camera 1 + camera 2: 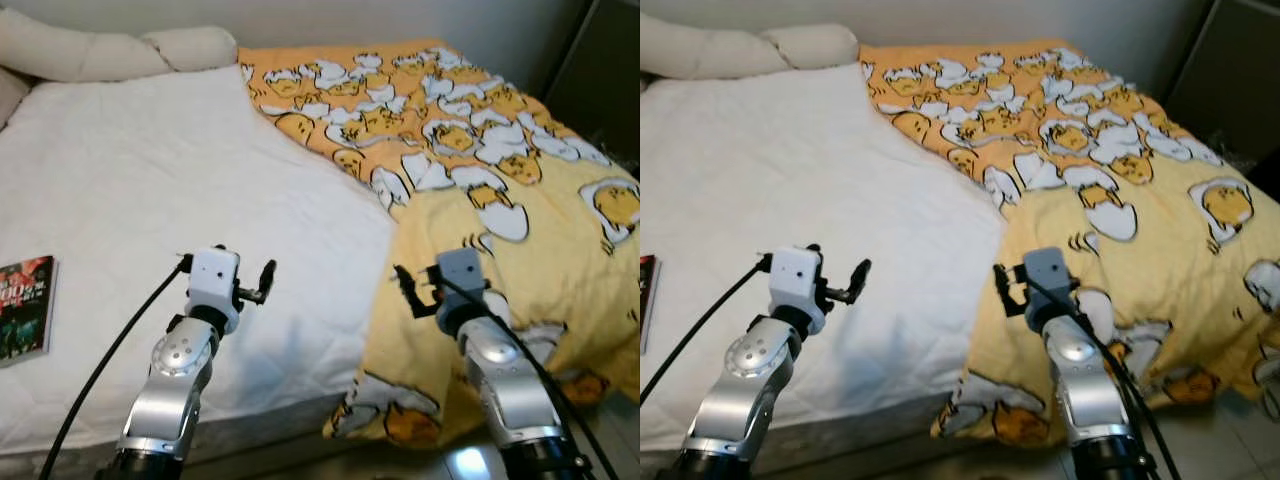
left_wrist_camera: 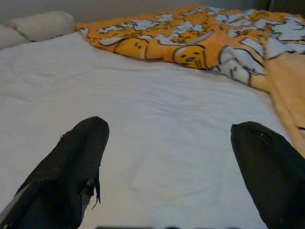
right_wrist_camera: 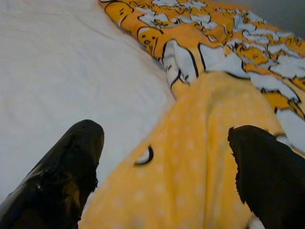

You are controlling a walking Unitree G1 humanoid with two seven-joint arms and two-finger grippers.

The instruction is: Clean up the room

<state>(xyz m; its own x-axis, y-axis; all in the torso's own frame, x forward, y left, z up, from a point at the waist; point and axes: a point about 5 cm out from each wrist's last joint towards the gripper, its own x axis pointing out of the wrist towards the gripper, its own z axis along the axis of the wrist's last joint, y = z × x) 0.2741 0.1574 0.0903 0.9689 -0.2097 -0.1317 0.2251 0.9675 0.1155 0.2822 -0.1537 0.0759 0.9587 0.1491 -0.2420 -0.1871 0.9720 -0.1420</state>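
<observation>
The yellow egg-print blanket (image 1: 480, 170) lies rumpled over the right half of the white-sheeted bed (image 1: 150, 200). Both the left gripper (image 2: 169, 167) and right gripper (image 3: 164, 167) hover with fingers apart. Soft and light, the blanket looks best pinched at its folded edge.

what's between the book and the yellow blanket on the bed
Only bare white sheet lies between the book and the blanket, seen in the left eye view.
</observation>
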